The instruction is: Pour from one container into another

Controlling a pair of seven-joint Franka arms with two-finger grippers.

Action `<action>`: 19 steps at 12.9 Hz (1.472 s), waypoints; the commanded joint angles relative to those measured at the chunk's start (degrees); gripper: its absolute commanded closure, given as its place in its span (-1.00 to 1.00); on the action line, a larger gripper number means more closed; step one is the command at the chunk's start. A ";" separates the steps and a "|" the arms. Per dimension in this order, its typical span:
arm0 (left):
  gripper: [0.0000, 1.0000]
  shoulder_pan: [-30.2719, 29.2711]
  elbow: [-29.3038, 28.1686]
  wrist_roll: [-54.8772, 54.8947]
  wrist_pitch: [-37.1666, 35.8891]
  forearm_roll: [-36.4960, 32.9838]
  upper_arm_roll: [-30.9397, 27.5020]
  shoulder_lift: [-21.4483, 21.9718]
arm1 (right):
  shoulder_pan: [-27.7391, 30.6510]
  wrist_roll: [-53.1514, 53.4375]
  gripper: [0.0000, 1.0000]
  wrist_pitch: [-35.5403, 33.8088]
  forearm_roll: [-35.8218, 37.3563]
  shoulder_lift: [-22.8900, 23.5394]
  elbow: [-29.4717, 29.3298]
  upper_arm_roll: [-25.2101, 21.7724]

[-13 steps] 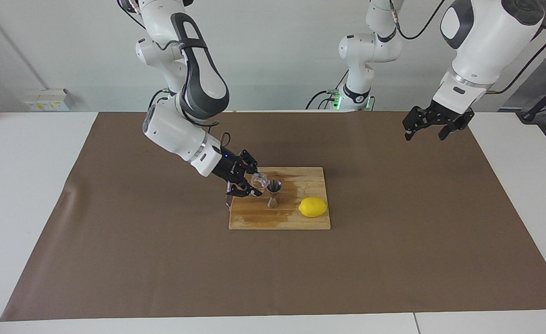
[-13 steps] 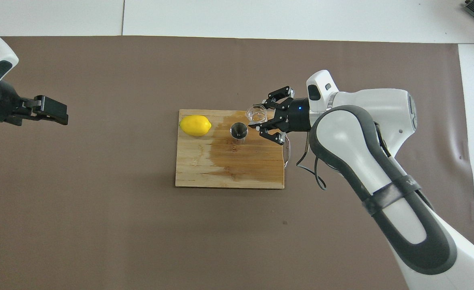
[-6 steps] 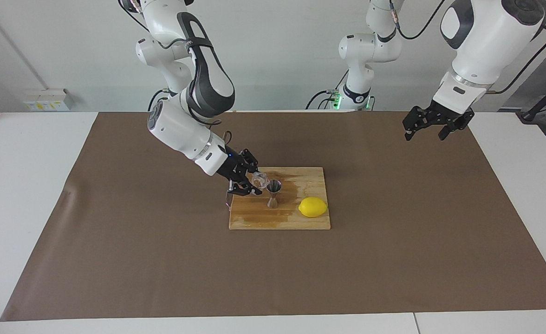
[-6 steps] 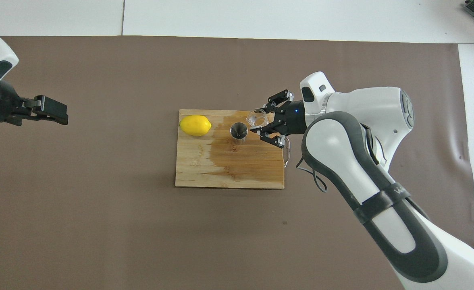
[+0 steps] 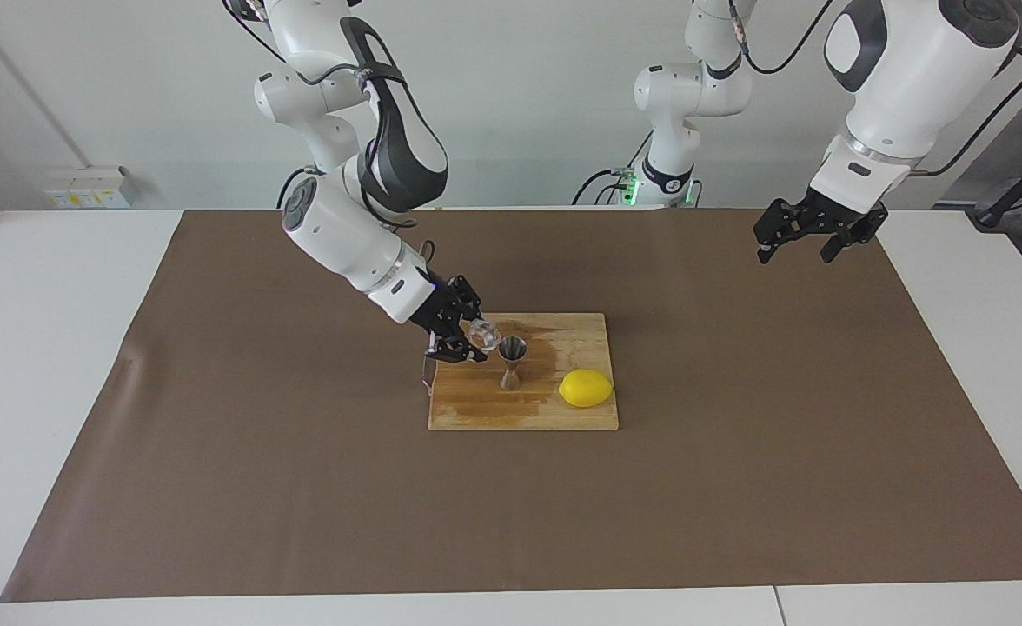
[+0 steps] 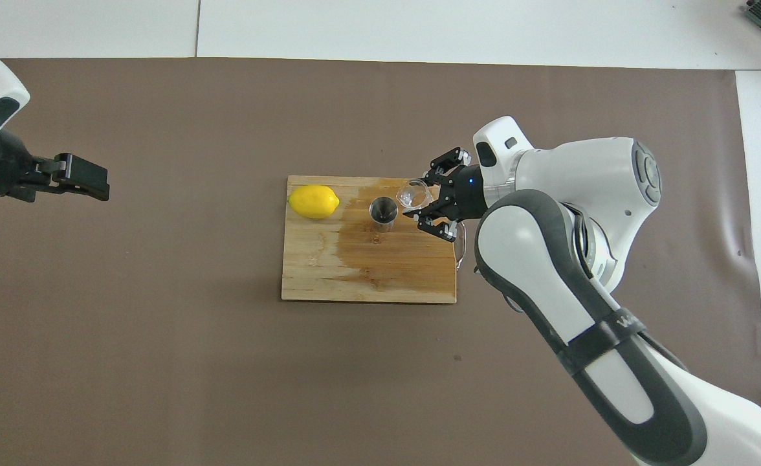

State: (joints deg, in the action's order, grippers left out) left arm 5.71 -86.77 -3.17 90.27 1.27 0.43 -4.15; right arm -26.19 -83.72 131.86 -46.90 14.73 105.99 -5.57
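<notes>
Here the right gripper [image 5: 467,341] was clamped on the glass cup [image 5: 482,334], tilted just beside the jigger [image 5: 512,362] on the cutting board [image 5: 476,413]. Small, rigid and smooth, the cup probably handled light but slippery and breakable, best held across its wall. The left gripper [image 5: 796,242] waited with fingers apart over the mat [image 5: 737,452].

On the desk [image 5: 85,348], a mat [image 5: 737,417] carries a cutting board [image 5: 524,417]. The jigger [image 5: 511,363] stands upright on it; the lemon [image 5: 586,388] lies beside it, toward the left arm's end. The glass cup [image 5: 481,334] is tilted over the board, just beside the jigger.
</notes>
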 commanded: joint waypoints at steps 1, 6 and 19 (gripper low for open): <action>-1.00 0.18 -2.17 0.09 0.52 -0.92 -0.25 1.78 | -0.61 2.85 1.00 0.50 2.95 -1.28 1.06 0.04; -1.00 0.27 -2.17 0.09 0.52 -0.92 -0.25 1.78 | -1.14 6.53 1.00 -0.11 7.51 -1.28 0.19 0.04; -1.00 0.18 -2.17 0.09 0.52 -0.92 -0.25 1.78 | -2.11 17.18 1.00 -6.17 18.76 -0.58 -5.62 0.04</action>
State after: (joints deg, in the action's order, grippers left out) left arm 5.71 -86.77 -3.17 90.27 1.27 0.42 -4.15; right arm -28.41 -69.32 127.12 -30.79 14.20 101.73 -5.57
